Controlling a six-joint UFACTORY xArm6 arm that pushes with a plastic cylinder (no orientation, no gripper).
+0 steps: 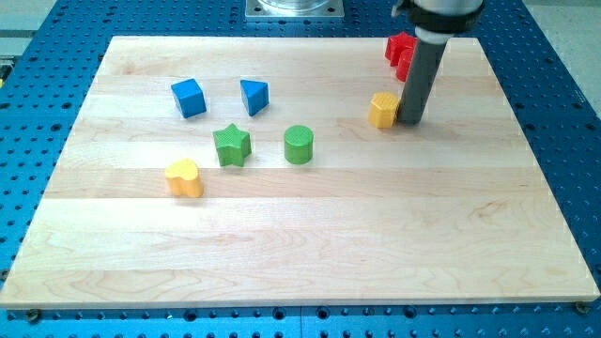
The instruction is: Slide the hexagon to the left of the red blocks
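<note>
A yellow hexagon block [382, 109] lies on the wooden board at the view's upper right. My tip [411, 119] rests just to its right, touching or almost touching it. Red blocks [400, 53] sit above the hexagon near the board's top edge; the dark rod hides part of them, so their shapes and number cannot be made out. The hexagon is below and slightly left of the red blocks.
A blue cube [189, 98] and a blue triangular block [254, 96] lie at the upper left. A green star [231, 145] and a green cylinder [299, 145] sit mid-board. A yellow heart [184, 176] lies lower left. The board [310, 253] rests on a blue perforated table.
</note>
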